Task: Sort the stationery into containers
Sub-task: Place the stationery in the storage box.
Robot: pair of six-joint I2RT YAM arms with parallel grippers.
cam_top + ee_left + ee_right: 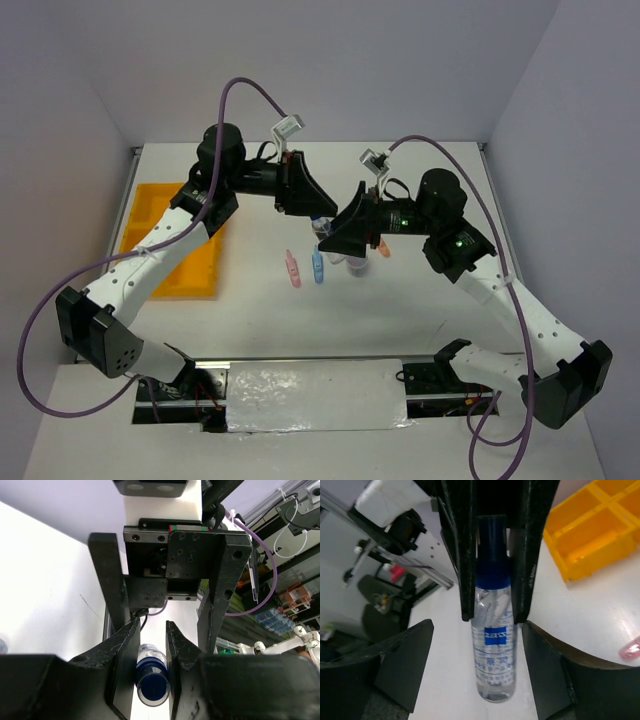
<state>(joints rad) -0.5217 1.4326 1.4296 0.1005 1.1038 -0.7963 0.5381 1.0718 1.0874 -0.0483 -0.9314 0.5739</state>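
Observation:
The clear bottle with blue cap (492, 645) is gripped at its cap end by my left gripper (152, 630), whose black fingers (465, 555) close on both sides; it also shows in the left wrist view (152, 677) and the top view (323, 228). My right gripper (477, 625) is open, its jaws wide on either side of the bottle's lower body without touching it. Both grippers (310, 205) (345, 238) meet at mid-table. Pink (293, 270), blue (318, 265) and orange (383, 248) clips lie on the table. The yellow-orange tray (150, 215) lies at the left. The tape ring and dark jar are hidden.
The tray's compartments (600, 530) show at the upper right of the right wrist view, with the pink clip (630, 649) at the right edge. White walls enclose the table at the back and sides. Purple cables loop over both arms.

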